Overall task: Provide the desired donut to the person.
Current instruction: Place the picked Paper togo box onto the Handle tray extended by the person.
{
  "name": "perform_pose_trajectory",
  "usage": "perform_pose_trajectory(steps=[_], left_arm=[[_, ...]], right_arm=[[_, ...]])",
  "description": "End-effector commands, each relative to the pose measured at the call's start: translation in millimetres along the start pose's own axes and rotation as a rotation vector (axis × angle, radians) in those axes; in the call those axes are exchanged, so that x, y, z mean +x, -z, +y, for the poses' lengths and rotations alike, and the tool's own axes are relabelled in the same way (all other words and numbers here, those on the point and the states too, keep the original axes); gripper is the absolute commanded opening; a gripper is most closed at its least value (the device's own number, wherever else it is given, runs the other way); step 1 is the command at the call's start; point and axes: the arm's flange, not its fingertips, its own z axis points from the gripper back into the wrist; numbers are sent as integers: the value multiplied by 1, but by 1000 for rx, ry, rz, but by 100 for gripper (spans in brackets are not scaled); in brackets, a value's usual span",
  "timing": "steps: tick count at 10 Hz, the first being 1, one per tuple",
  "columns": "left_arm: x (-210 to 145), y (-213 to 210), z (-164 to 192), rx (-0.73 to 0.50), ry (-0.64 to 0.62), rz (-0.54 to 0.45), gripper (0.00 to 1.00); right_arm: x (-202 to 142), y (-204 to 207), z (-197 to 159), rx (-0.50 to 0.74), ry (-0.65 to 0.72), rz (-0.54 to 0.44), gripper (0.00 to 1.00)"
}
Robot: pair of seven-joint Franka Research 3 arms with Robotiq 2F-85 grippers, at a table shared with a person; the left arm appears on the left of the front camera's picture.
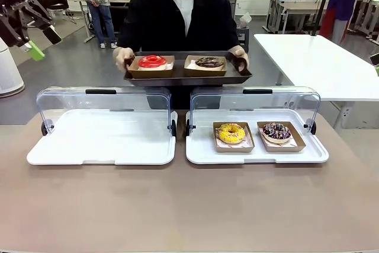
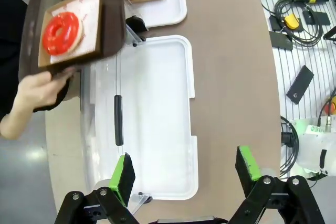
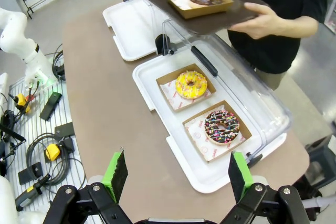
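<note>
Behind display trays, person [image 1: 177, 16] upright

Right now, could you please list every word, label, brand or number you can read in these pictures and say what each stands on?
None can be read.
The brown cardboard donut trays, white plastic display trays and dark brown serving tray carry no print.

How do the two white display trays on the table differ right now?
The left white tray is bare, while the right white tray holds a yellow donut and a chocolate sprinkled donut, each in a brown paper box. The left tray sits below the red donut on the person's brown serving tray; the right tray sits below the chocolate donut. Both have clear lids tipped open toward the person.
</note>
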Motion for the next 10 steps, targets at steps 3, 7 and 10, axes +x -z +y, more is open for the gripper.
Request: perform_pose_trajectory(steps=[3, 7, 10], left_arm=[[-1, -1, -1, -8, -2, 3, 100], [-1, -1, -1, -8, -2, 3, 100], [-1, -1, -1, -8, -2, 3, 100]], right_arm=[[1, 0, -2, 7, -13, -31, 100], [1, 0, -2, 7, -13, -31, 100], [1, 0, -2, 7, -13, -31, 100]])
